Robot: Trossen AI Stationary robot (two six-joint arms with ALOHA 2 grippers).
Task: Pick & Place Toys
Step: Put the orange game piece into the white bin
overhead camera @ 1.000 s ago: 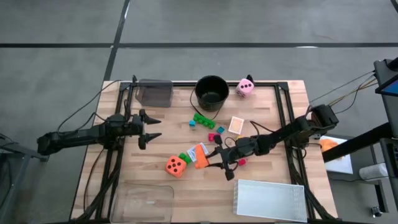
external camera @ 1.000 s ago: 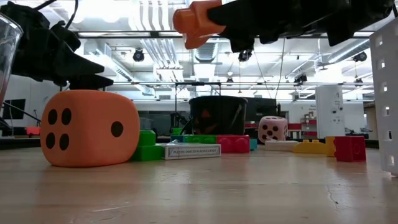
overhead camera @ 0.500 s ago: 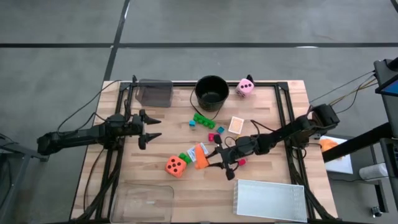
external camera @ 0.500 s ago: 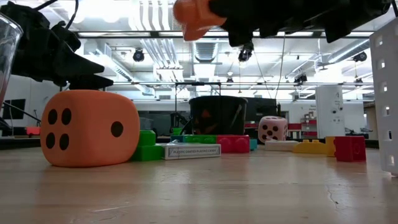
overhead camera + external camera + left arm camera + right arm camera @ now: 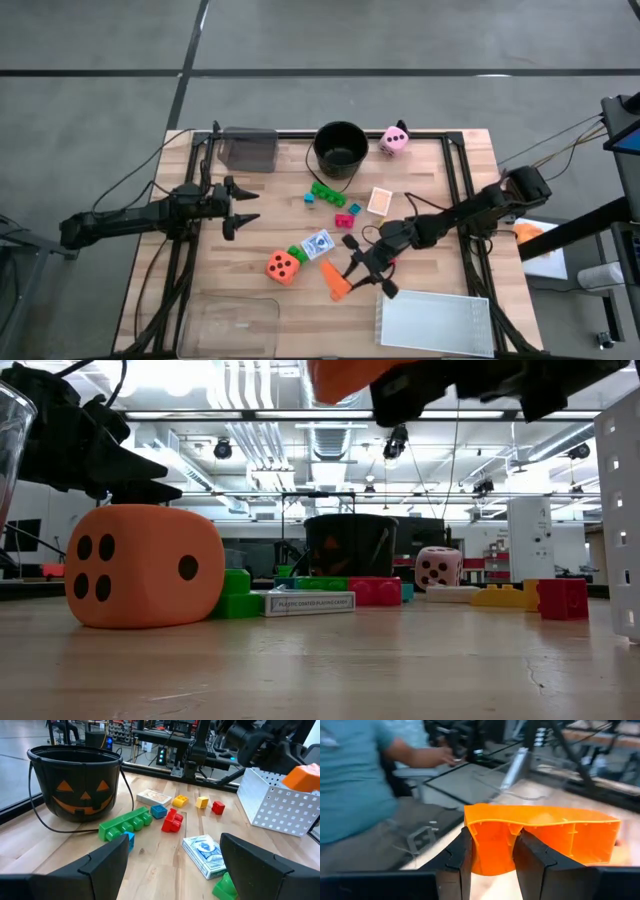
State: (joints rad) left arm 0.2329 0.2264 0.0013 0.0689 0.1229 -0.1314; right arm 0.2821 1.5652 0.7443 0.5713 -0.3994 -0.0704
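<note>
My right gripper (image 5: 348, 274) is shut on an orange brick (image 5: 336, 282) above the table's near middle, left of the white tray (image 5: 435, 322). The brick shows high in the low view (image 5: 350, 374). My left gripper (image 5: 247, 207) is open and empty at the table's left. On the table lie an orange die (image 5: 283, 266), a pink die (image 5: 394, 139), a blue card pack (image 5: 320, 243), a long green brick (image 5: 326, 193), a red brick (image 5: 344, 220) and a card (image 5: 380, 201). My right gripper pinches one end of the orange brick (image 5: 492, 845) between its two fingers (image 5: 456, 862). The brick's hollow underside faces the wrist camera, and its longer part (image 5: 580, 842) sticks out sideways past the fingers. The brick is lifted clear of the table.
A black bucket (image 5: 340, 148) stands at the far middle and a dark clear tray (image 5: 248, 148) at the far left. A clear tray (image 5: 232, 325) sits at the near left. A person in a blue shirt (image 5: 355, 775) is beyond the table.
My right gripper has carried the orange brick from beside the orange die toward the table's near edge and a little upward, swinging toward the white tray. The brick has turned with it. The blue card pack now shows uncovered.
</note>
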